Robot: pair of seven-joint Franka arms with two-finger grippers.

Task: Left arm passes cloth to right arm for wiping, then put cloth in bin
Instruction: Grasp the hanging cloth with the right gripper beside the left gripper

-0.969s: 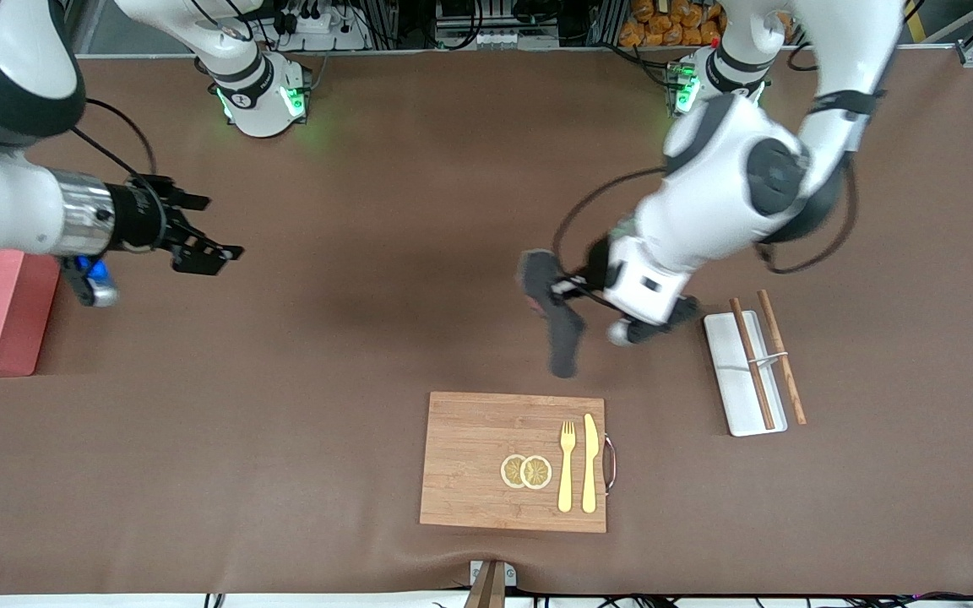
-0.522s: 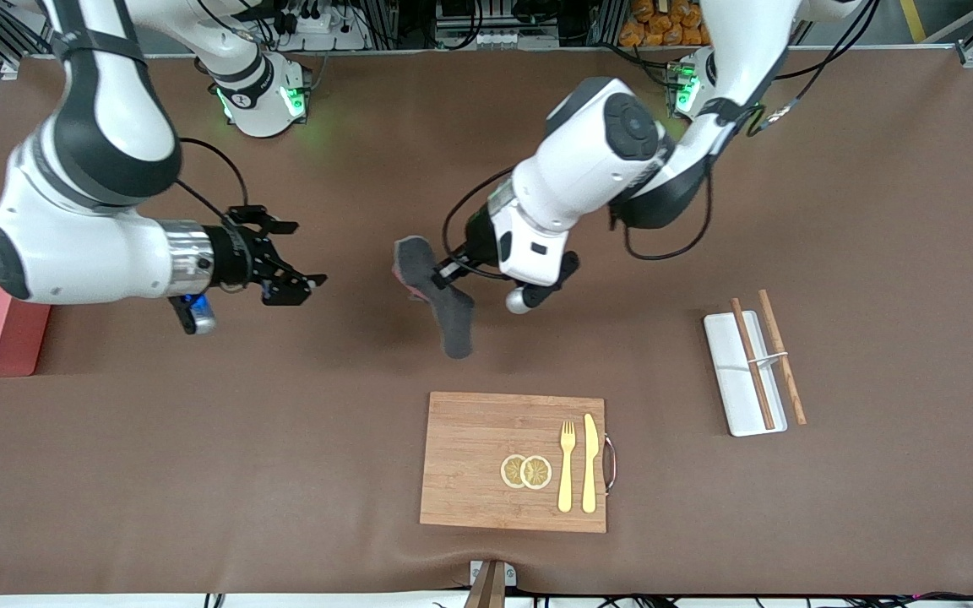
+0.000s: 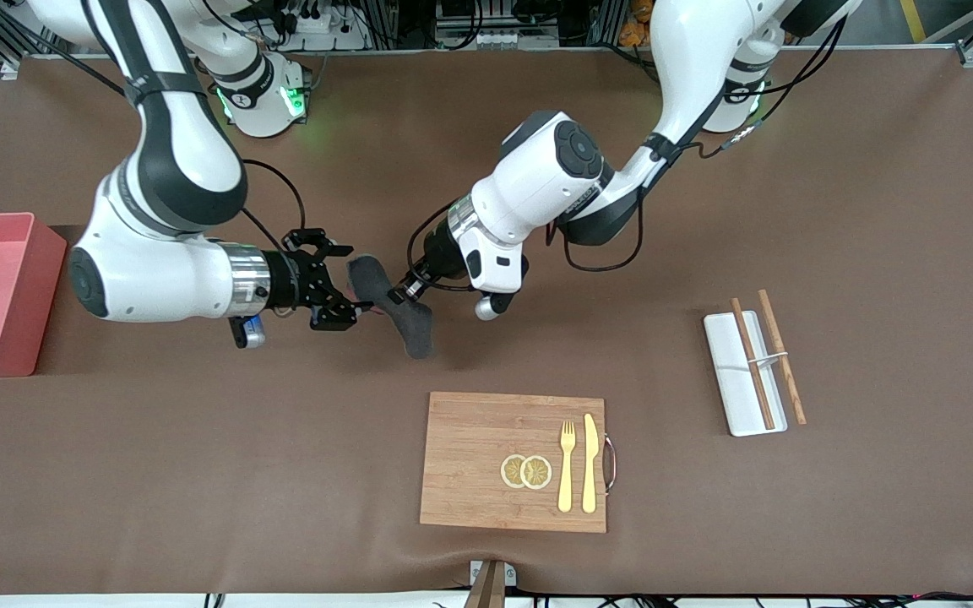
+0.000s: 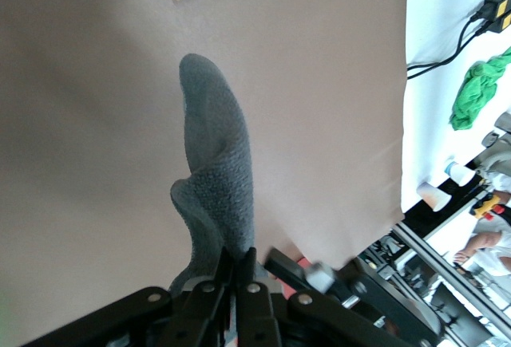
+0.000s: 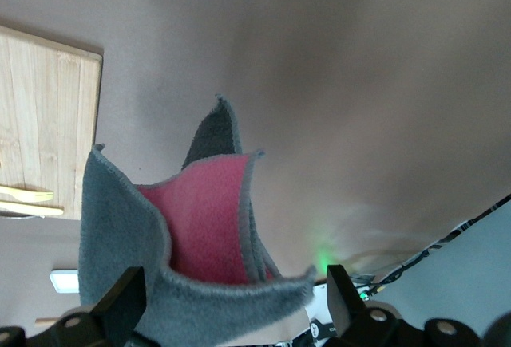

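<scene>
The charcoal-grey cloth (image 3: 415, 328) hangs in the air over the middle of the table, between the bin and the white tray. My left gripper (image 3: 399, 293) is shut on it, and in the left wrist view the cloth (image 4: 215, 155) droops from the pinched jaws (image 4: 238, 261). My right gripper (image 3: 352, 284) is open, with one end of the cloth between its spread fingers. In the right wrist view the folded cloth (image 5: 120, 227) shows a pink inner side and fills the gap of the right gripper (image 5: 231, 303). The salmon-pink bin (image 3: 46, 287) stands at the right arm's end of the table.
A wooden cutting board (image 3: 478, 439) with two lemon slices, a fork and a knife lies nearer the front camera than the cloth. A white tray (image 3: 727, 371) with brown chopsticks sits toward the left arm's end.
The left arm has carried the cloth from near the white tray toward the right arm's end. The right arm has swung out from the bin, and its open fingers now straddle the cloth's end.
</scene>
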